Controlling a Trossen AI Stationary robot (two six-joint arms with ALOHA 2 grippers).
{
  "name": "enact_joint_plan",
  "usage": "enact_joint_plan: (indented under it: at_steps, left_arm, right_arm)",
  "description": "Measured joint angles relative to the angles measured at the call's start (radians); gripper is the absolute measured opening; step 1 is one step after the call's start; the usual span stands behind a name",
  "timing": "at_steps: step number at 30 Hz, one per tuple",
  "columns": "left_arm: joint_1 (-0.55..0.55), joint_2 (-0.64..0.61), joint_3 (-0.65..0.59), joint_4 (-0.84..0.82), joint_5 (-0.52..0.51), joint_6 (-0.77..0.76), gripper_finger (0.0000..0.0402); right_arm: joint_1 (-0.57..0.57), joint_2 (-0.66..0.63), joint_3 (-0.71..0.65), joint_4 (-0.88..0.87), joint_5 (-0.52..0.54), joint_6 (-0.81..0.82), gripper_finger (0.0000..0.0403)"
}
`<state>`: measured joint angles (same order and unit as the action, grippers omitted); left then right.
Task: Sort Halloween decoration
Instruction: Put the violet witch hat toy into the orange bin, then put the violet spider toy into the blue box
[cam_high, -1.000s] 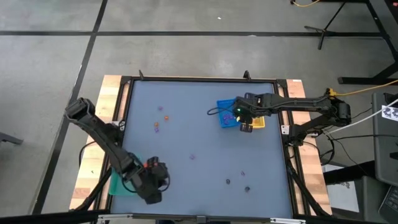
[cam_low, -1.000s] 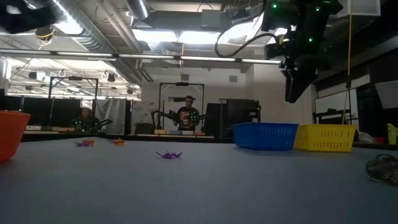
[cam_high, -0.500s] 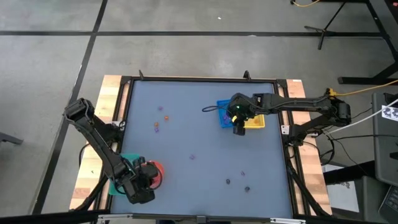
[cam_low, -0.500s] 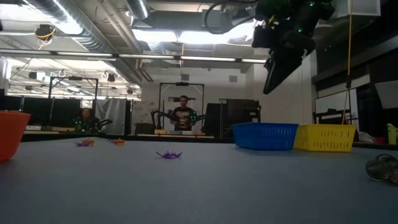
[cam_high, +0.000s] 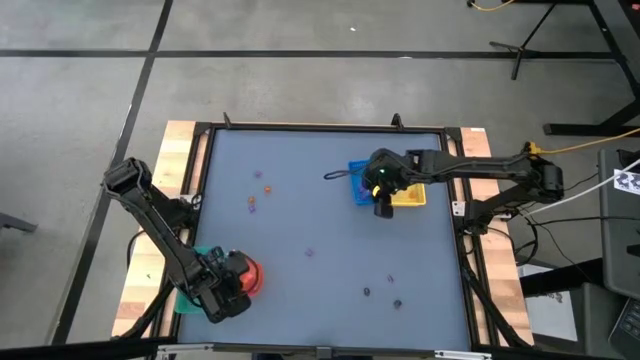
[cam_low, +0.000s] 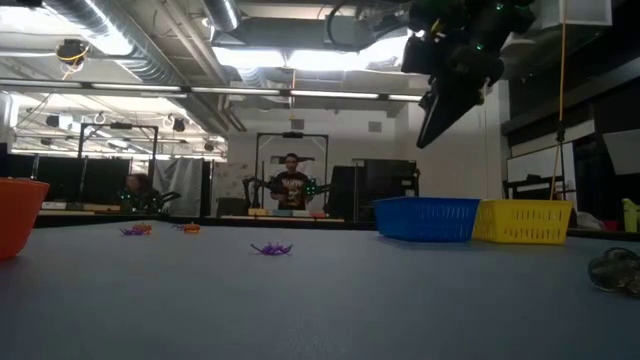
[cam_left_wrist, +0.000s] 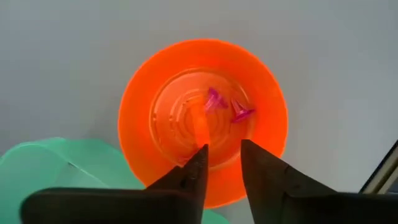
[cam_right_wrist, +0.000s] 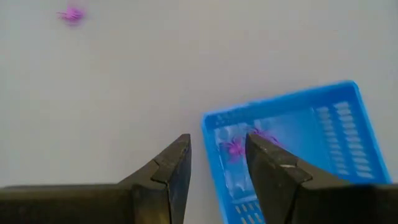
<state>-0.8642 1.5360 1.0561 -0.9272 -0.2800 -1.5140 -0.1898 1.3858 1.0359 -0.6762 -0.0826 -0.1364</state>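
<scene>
Left pincer (cam_left_wrist: 221, 163) hangs over the orange bowl (cam_left_wrist: 142, 106) at the counter's (cam_high: 330, 290) near-left corner, fingers (cam_left_wrist: 193, 168) parted with nothing between them. Two purple pieces (cam_left_wrist: 227, 106) and an orange piece (cam_left_wrist: 200, 124) lie in the bowl. Green tray (cam_left_wrist: 56, 165) sits just beside the bowl, on its outer side.

Right pincer (cam_right_wrist: 217, 158) hovers above the blue tray's (cam_right_wrist: 348, 93) edge, fingers apart, empty. Purple pieces (cam_right_wrist: 236, 148) lie inside the blue tray. Yellow tray (cam_low: 527, 220) touches the blue one on the side nearer the right arm's base.

Loose pieces on the counter: orange ones (cam_high: 262, 180) and two purple ones (cam_high: 251, 207) in the left-centre, another purple (cam_high: 309, 252) mid-counter, one more purple (cam_high: 390, 278) and two dark ones (cam_high: 382, 297) toward the near right. Low view shows a purple piece (cam_low: 271, 248) out front, with purple (cam_low: 134, 230) and orange (cam_low: 189, 228) farther back, and a dark piece (cam_low: 615, 270) at the right edge.

Behind the counter: a person standing (cam_low: 291, 185) and another seated (cam_low: 133, 192).
</scene>
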Motion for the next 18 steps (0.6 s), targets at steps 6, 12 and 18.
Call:
enact_joint_plan:
  at_steps: [6, 12, 18]
  left_arm:
    - [0.000, 0.000, 0.000, 0.000, -0.081, -0.002, 0.0120]
    - [0.000, 0.001, 0.000, 0.019, -0.194, 0.055, 0.0132]
    - [0.000, 0.001, 0.000, 0.040, -0.316, 0.184, 0.0132]
  right_arm:
    - [0.001, 0.039, 0.000, 0.066, -0.163, -0.028, 0.0152]
    - [0.001, 0.095, 0.000, 0.172, -0.225, -0.026, 0.0152]
    - [0.009, 0.148, 0.000, 0.246, -0.225, -0.026, 0.0152]
